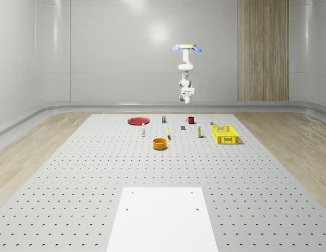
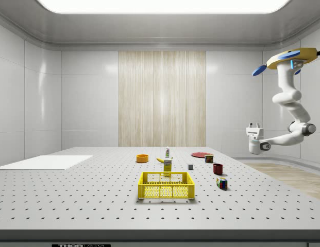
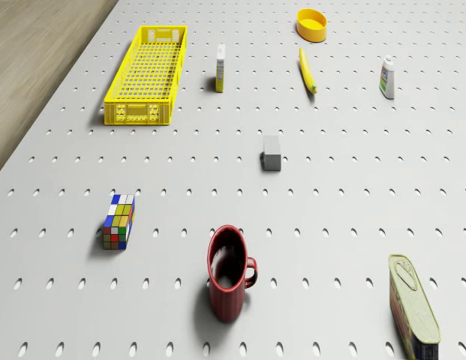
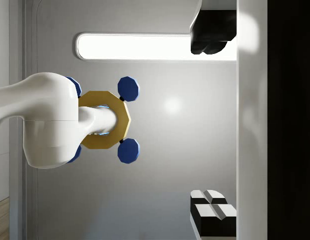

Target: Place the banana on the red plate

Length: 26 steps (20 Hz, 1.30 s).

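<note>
Up high over the table's [image 1: 73,173] far side, the gripper [image 2: 254,124] hangs well clear of everything. It points upward toward the drone [image 4: 104,120]. Fingers [image 4: 209,42] spread wide, nothing between them.

Drone [image 1: 186,48] hovers, well behind the mug [image 1: 190,120], past the table's far edge by my reading.

Banana [image 1: 168,134] lies flat on the table, just beside the orange bowl [image 1: 160,143], on the side nearer the whole-scene camera than the mug. From the gripper it is far below and forward of the drone; in the drone view it sits past the mug [image 3: 229,274] and the grey block [image 3: 272,153]. Banana [image 3: 307,70] long axis runs nearly straight away from the drone, slightly skewed.

Plate [image 1: 137,121] sits toward the whole-scene view's left of the banana and further back, well apart from it.

Judgement: task not begun. Next move needs the wrist turned downward, a long descent, and the jaws set across the banana's narrow width.
</note>
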{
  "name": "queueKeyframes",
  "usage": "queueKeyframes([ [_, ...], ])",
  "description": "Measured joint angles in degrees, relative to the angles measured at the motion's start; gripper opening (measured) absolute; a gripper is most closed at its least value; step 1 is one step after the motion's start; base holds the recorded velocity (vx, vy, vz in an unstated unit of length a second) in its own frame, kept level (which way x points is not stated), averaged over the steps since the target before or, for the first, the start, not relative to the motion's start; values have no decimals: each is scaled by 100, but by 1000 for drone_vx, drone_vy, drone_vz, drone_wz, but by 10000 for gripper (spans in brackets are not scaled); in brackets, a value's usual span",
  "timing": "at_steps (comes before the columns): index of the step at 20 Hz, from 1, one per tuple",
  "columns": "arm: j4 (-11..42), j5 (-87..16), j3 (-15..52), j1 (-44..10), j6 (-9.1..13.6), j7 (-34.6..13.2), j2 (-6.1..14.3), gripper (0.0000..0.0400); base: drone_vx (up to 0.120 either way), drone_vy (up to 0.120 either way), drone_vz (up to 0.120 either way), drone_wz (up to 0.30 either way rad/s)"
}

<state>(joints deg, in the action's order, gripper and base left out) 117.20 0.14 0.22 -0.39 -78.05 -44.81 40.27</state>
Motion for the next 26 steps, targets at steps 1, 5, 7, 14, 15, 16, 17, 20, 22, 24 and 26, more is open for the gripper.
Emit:
queueKeyframes([
  [1,-6,0,1,-1,1,0,-1,400,0,-120,0,0],
  [5,-16,1,3,-4,-4,2,2,400,0,-120,0,0],
  [7,-16,1,4,-5,-10,2,6,400,0,-120,0,0],
  [14,-2,-2,9,-10,-36,4,24,400,86,-120,0,0],
  [15,1,-3,10,-11,-40,4,27,400,120,-120,0,0],
  [16,3,-4,11,-11,-44,4,29,400,120,-120,0,0],
  [17,6,-6,13,-12,-48,4,32,400,120,-120,0,0],
  [20,15,-12,18,-15,-61,3,41,400,120,-120,0,0],
  [22,20,-19,24,-17,-70,3,47,400,120,-120,0,0],
  [24,26,-29,31,-20,-78,2,53,400,120,-120,0,0],
  [26,32,-43,41,-23,-87,0,59,400,120,-120,0,0],
])
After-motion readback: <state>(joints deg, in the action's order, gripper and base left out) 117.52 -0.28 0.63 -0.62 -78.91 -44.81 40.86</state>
